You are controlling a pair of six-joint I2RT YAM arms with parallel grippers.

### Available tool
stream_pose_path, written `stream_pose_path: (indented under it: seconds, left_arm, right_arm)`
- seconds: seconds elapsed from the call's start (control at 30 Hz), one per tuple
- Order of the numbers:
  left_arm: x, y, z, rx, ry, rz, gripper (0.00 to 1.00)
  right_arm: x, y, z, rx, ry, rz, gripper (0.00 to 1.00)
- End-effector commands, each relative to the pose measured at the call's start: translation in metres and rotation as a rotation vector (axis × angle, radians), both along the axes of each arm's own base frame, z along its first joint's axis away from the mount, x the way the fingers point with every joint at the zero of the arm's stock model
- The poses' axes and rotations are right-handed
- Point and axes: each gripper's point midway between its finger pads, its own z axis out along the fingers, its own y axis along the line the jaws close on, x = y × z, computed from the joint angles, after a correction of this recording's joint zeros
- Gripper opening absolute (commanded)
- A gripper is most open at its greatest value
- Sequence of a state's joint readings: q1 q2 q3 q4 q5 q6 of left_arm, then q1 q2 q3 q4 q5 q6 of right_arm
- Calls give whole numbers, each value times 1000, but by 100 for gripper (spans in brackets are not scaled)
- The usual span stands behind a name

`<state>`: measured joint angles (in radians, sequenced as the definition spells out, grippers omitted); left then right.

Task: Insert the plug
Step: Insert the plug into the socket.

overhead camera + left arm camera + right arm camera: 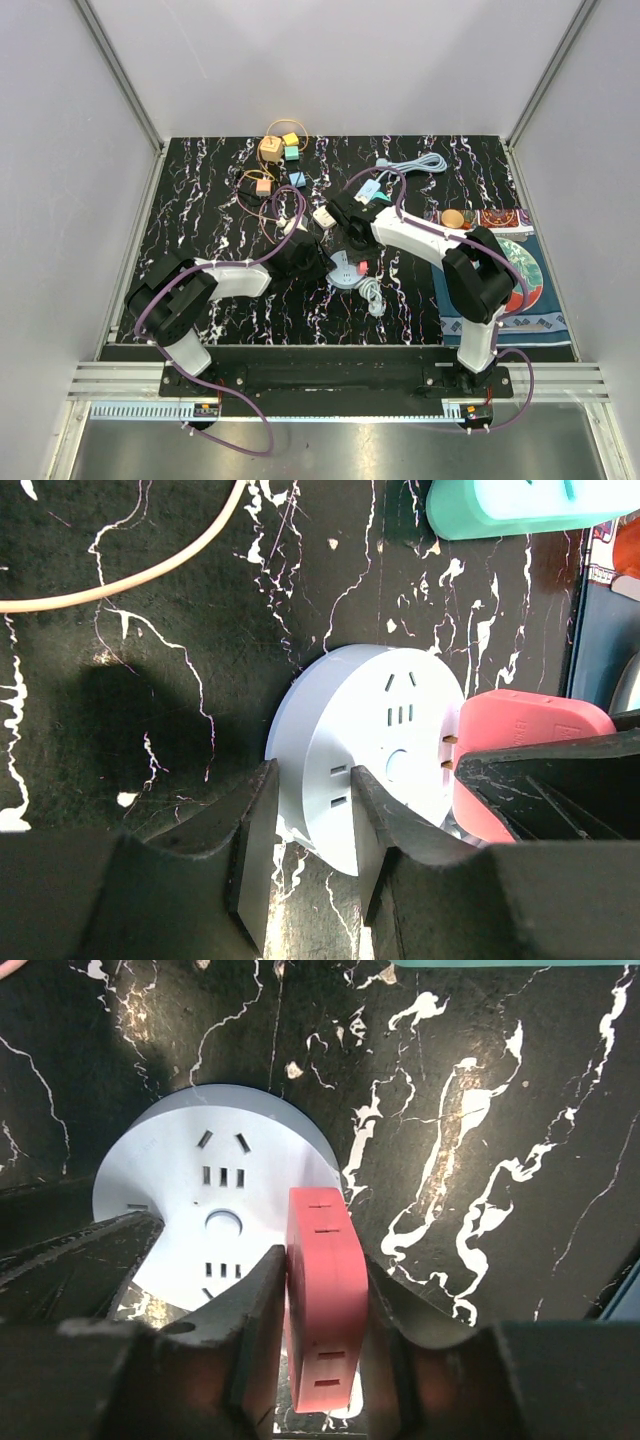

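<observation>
Around 9 o'clock on the black marbled bench (200,200), the left arm is reaching inward, and the left claw (312,778) is sitting narrow, its two fingers (255,850) pinching the near rim of the round white socket (365,715). The socket is lying flat near the bench's centre. Up at about 11 o'clock, well apart from it, small coloured blocks (282,160) are lying among looped cords. At the socket's 3 o'clock edge in the left wrist view, the red plug (525,730) is pointing inward, its two metal prongs (450,752) showing bare against the socket's face and not sunk in. The right claw (320,1260) is clamping this plug, one finger pressing on each flat side, holding it on edge over the socket's rim. Toward 3 o'clock, a patterned mat (520,290) is lying beneath the right arm.
</observation>
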<state>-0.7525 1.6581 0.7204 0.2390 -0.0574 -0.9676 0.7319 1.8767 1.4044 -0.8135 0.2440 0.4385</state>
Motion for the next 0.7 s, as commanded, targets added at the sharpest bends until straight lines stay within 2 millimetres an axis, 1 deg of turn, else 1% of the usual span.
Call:
stream_pose_path:
  seconds: [0.0,0.1,0.13,0.23,0.4,0.43,0.67]
  left_arm:
    - [-11,9,-23,95,49,-14,35]
    - [-11,10,-23,95,49,-12,35]
    - [-11,9,-23,95,49,-12,35]
    - [-12,10,-24,95,51,-11,35]
    - [-12,11,-26,97,58,-6,34]
    - [-13,10,-26,97,59,-7,34]
    - [-13,11,-27,98,64,-3,33]
  right_arm:
    - [3,2,2,7,6,-13,33]
    - [1,2,-1,10,17,-12,24]
    - [0,2,-3,8,22,-11,15]
    - [-2,-1,-7,-2,26,-11,0]
    - [-6,-14,-16,-37,21,-29,0]
    - [-10,-18,-23,-45,32,-33,0]
    - [-21,-36,-48,-63,71,-57,0]
